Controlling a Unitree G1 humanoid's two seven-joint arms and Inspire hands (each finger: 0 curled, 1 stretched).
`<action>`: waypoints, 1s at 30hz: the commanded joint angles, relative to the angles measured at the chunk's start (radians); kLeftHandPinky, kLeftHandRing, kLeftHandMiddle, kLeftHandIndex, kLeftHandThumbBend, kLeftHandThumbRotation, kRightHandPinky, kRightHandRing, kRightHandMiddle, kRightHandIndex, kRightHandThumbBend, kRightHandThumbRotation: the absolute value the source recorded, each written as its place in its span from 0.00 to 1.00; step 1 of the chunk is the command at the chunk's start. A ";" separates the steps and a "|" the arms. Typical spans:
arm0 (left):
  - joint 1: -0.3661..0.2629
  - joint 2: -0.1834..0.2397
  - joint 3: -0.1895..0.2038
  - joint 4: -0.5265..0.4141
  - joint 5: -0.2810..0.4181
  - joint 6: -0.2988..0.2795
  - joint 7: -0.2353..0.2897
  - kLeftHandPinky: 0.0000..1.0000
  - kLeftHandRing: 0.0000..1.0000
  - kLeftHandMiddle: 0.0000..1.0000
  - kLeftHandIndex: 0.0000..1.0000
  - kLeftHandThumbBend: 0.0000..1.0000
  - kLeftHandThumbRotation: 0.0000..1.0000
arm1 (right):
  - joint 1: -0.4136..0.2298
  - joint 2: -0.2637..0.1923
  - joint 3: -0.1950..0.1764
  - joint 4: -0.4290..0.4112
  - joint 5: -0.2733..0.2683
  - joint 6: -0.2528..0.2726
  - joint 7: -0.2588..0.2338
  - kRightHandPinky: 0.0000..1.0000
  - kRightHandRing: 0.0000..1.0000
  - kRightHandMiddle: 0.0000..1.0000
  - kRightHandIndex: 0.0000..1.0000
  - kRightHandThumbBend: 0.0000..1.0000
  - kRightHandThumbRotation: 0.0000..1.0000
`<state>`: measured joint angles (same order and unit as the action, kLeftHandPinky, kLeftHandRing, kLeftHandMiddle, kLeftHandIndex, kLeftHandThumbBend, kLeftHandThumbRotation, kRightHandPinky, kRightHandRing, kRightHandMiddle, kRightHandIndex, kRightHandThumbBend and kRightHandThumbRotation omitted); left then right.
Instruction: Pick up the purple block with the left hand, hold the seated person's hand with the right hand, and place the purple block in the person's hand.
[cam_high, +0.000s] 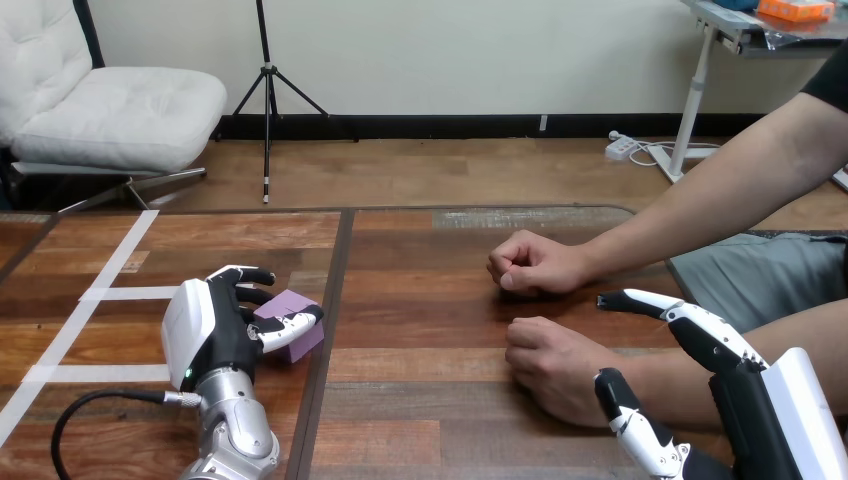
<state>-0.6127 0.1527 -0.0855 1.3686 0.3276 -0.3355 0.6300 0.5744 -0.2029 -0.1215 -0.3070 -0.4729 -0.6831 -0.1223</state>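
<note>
Wood table (420, 300) across the whole lower frame, white tape lines (130, 293) at the left. In from the right edge, two arms (700, 200), each ending in a closed fist on the wood: far fist (530, 265) right of centre, near fist (545, 352) just below it. Both knuckles-up, neither opened to receive anything yet.

Right hand (745, 395) in the lower right corner, spread wide. Long finger out above the near wrist (640, 365), thumb poking up below it, so not gripping. Can't tell if actually touching. Definitely not wrapped round.

Left hand (215, 330) at lower left, clamped onto the block (292, 302), with fingers (240, 275) over the far side and thumb (290, 325) across the near top edge. Down on the table or barely off it, can't say which.

On the block itself: small, purple, boxy, crisp edges, matte faces. Guessing foam or light wood or plastic, so next to no weight, stiff enough not to squash, not fragile, not slick. Best taken on two opposite flat faces, roughly the grip there now. Worth keeping the pinch central; off a corner, likely to twist out. Would also need that near fist turned palm up and opened before any drop-off.
</note>
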 joint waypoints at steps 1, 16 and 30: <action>-0.050 0.019 -0.010 -0.015 0.022 -0.004 -0.007 0.54 0.53 0.56 0.62 0.70 0.00 | -0.044 -0.006 -0.010 -0.038 -0.001 -0.005 -0.008 0.82 0.79 0.77 0.74 0.42 0.56; -0.057 0.025 -0.017 -0.013 0.034 0.013 -0.012 0.57 0.52 0.54 0.62 0.69 0.00 | -0.046 -0.007 -0.010 -0.032 0.001 -0.006 -0.008 0.84 0.79 0.77 0.74 0.42 0.55; -0.064 0.024 -0.001 -0.013 0.021 0.016 -0.026 0.57 0.51 0.53 0.63 0.68 0.00 | -0.059 -0.007 -0.010 -0.030 0.004 -0.001 -0.007 0.84 0.79 0.77 0.74 0.43 0.54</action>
<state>-0.6213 0.1645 -0.0933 1.3686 0.3453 -0.3245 0.6138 0.5731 -0.2029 -0.1216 -0.3070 -0.4737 -0.6831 -0.1223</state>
